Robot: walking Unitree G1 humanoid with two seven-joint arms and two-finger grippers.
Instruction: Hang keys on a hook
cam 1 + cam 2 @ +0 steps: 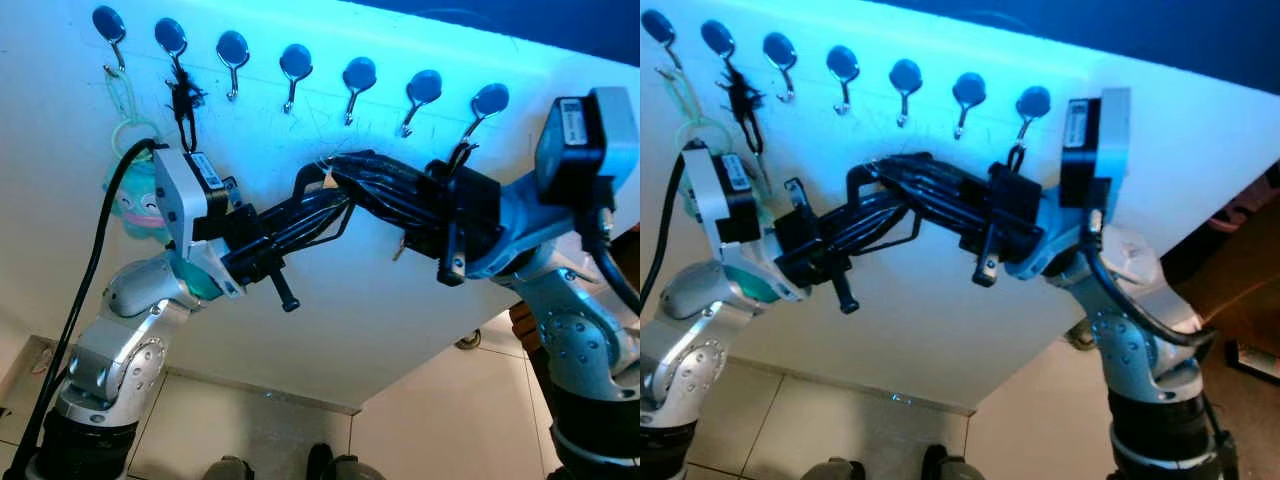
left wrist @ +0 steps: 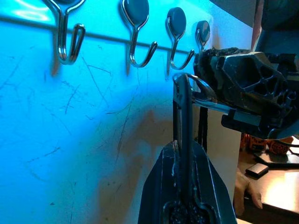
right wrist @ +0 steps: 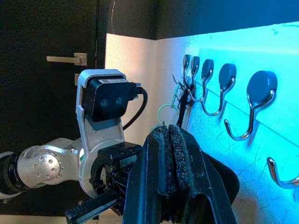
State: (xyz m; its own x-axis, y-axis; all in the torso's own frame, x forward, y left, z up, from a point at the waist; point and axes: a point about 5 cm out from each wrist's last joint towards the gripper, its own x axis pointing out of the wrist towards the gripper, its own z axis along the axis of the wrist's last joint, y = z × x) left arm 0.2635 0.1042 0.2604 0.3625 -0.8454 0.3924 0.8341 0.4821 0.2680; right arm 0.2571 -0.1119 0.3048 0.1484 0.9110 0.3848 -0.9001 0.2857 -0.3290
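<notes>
Right tool (image 1: 335, 172) closed, left tool (image 1: 318, 180) closed beside it at 12 o'clock; a silver ring seen gripped. Silver wall hooks (image 1: 293, 70) above, presumably approached for hanging.

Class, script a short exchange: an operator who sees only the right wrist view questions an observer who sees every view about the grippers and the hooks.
Operator: Where are my right gripper's tips?
Observer: The right gripper meets the left gripper tip to tip, just below the fifth hook from the left.
Operator: Is anything at the left tips?
Observer: Yes, a silver ring sticks out of them.
</notes>
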